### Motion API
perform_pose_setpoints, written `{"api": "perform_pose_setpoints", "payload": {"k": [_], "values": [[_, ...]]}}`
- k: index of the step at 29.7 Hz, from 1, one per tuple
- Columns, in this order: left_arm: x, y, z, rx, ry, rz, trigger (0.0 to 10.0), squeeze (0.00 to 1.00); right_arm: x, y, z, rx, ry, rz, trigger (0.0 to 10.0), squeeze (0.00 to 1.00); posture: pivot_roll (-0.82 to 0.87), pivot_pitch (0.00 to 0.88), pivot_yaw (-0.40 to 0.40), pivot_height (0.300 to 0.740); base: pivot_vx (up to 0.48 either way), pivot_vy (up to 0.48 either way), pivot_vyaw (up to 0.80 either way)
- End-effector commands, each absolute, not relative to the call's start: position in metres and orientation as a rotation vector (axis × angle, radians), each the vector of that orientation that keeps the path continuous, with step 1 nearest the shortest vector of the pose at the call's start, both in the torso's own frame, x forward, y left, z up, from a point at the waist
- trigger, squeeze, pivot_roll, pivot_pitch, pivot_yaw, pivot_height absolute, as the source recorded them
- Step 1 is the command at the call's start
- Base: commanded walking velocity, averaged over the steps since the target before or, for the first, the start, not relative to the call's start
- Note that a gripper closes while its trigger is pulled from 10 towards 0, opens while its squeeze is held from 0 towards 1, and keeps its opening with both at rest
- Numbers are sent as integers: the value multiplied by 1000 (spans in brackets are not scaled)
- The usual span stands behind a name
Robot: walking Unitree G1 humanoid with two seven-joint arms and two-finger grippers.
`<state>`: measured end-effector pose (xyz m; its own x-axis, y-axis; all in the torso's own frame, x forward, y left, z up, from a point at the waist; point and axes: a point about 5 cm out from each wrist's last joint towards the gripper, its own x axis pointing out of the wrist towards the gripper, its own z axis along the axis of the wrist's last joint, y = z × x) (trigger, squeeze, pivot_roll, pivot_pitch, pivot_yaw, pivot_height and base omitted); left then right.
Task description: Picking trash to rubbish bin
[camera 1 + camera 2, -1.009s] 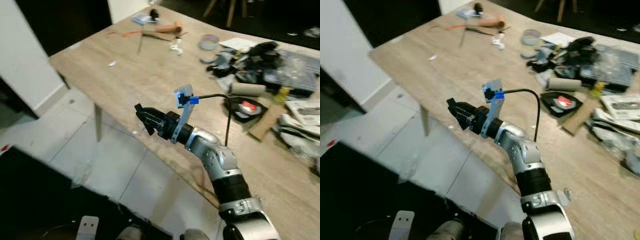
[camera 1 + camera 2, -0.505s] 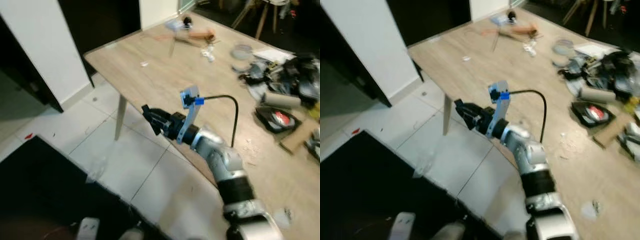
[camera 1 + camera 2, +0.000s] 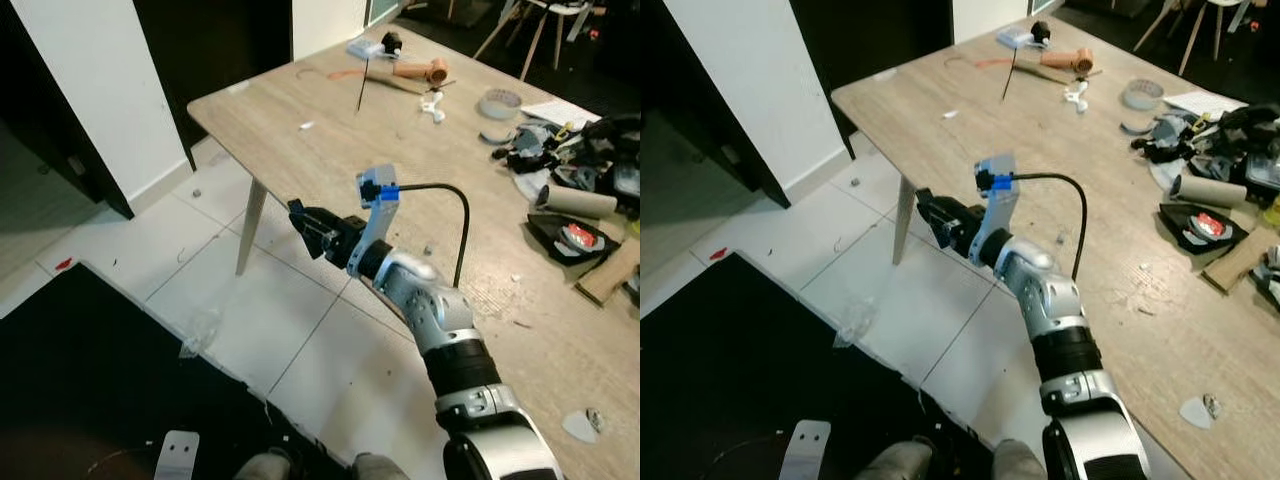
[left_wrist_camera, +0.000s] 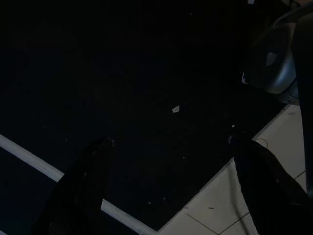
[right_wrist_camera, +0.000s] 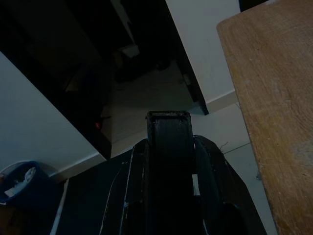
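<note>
Claw now beyond table edge, over floor

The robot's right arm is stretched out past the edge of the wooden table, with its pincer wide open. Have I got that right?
Not quite. The right pincer is closed on a black block-like object, its black fingers only partly apart, as the right wrist view shows. The rest holds: the arm reaches out past the edge of the wooden table, over the tiled floor.

Sharp, evenly lit head views; wrist views murky, deeply shadowed.
</note>
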<state>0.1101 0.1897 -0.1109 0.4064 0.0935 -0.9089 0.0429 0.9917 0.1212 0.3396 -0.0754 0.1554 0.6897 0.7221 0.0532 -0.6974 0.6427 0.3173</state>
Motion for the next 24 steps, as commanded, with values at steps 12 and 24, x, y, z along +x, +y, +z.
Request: {"api": "perform_pose_setpoints", "payload": {"k": [12, 24], "values": [[102, 190, -113, 150, 1181, 18, 10000, 0, 333, -67, 154, 312, 83, 901, 10000, 0, -86, 79, 10, 740, 0, 0, 758], [100, 190, -114, 153, 1190, 17, 10000, 0, 330, -67, 152, 312, 91, 912, 10000, 0, -82, 88, 11, 740, 0, 0, 794]]}}
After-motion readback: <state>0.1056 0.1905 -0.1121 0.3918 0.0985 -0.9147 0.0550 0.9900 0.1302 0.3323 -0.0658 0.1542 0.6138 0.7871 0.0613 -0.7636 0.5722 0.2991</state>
